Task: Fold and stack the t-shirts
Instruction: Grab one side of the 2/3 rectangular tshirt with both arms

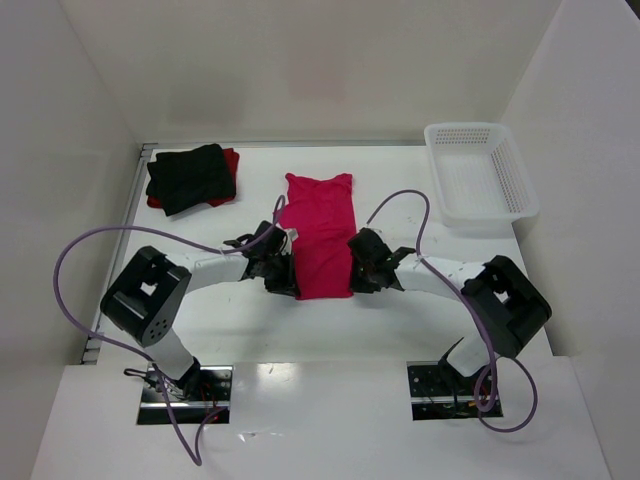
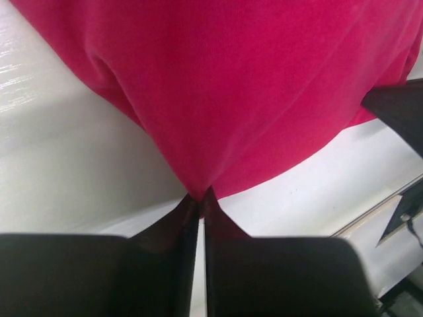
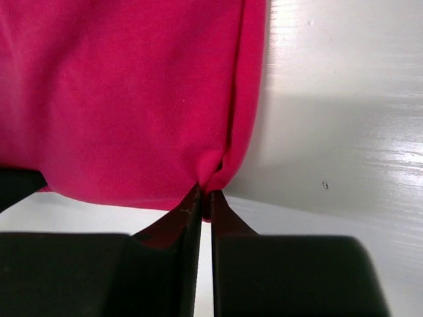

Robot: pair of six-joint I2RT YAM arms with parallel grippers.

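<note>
Here, the left gripper [image 2: 200, 197] and right gripper [image 3: 204, 193] each clamp a near corner of the pink shirt [image 1: 320, 235], which lies centred on the table [image 1: 330, 330]. The pinches look thin, so uneven lifting could slip a corner and skew the fold.

Three shirts: pink shirt [image 1: 320, 235], black shirt [image 1: 190, 178], dark red shirt [image 1: 231, 158]. One basket [image 1: 478, 127]. Two grippers: left gripper [image 2: 201, 198], right gripper [image 3: 205, 195].

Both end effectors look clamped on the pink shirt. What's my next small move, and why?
Probably lift both together a little, then carry the near hem toward the collar. The left end effector and the right end effector each pinch a near corner of the pink shirt, which lies as a long strip, not yet folded short.
</note>
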